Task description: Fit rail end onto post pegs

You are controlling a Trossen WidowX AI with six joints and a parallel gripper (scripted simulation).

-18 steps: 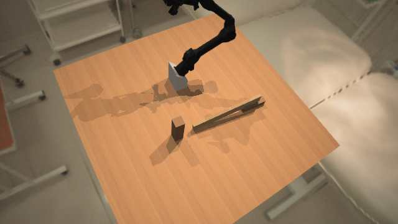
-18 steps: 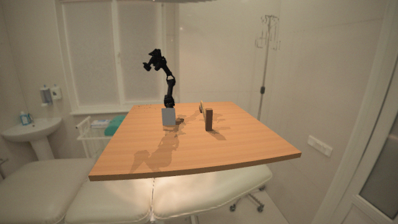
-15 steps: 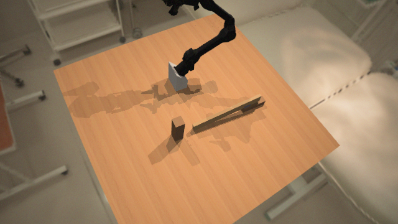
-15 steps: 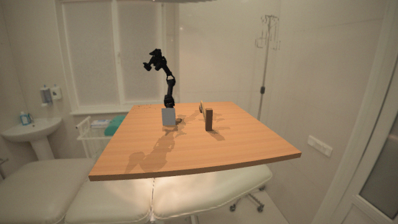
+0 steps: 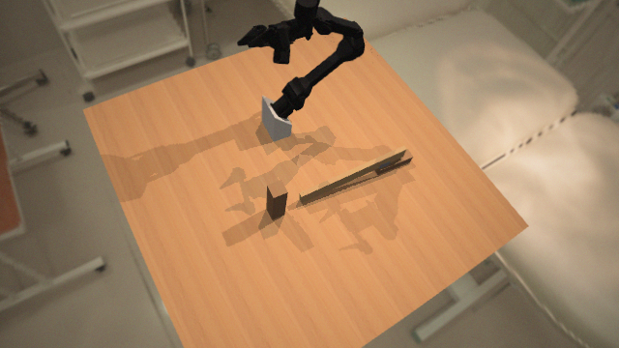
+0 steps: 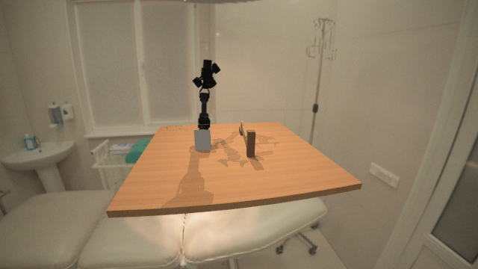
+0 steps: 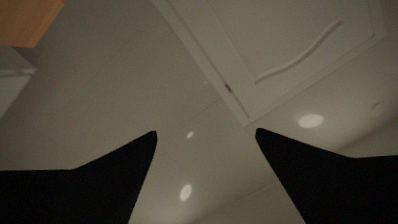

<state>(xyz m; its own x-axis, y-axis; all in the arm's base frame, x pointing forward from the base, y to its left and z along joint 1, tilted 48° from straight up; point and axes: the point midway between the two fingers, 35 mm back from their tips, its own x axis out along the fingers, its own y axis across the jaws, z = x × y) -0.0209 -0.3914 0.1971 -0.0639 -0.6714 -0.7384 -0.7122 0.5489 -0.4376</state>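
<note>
The long light-wood rail (image 5: 352, 177) lies slanted on the table. Its near end is down on the top just right of the short dark post (image 5: 277, 200) (image 6: 250, 143), with a small gap between them. Its far end rests on the low dark footboard block (image 5: 400, 164). In the exterior view only a sliver of the rail (image 6: 242, 129) shows behind the post. The pegs are too small to make out. My gripper (image 5: 244, 40) (image 6: 206, 72) (image 7: 207, 134) is open and empty, raised high over the table's far edge, far from the rail. The wrist view shows the room's ceiling and walls between the fingers.
The arm's grey base block (image 5: 277, 125) (image 6: 202, 140) stands at the back middle of the table (image 5: 232, 271) (image 6: 224, 187). White padded couches lie beside and under the table. A wire cart stands off the far corner.
</note>
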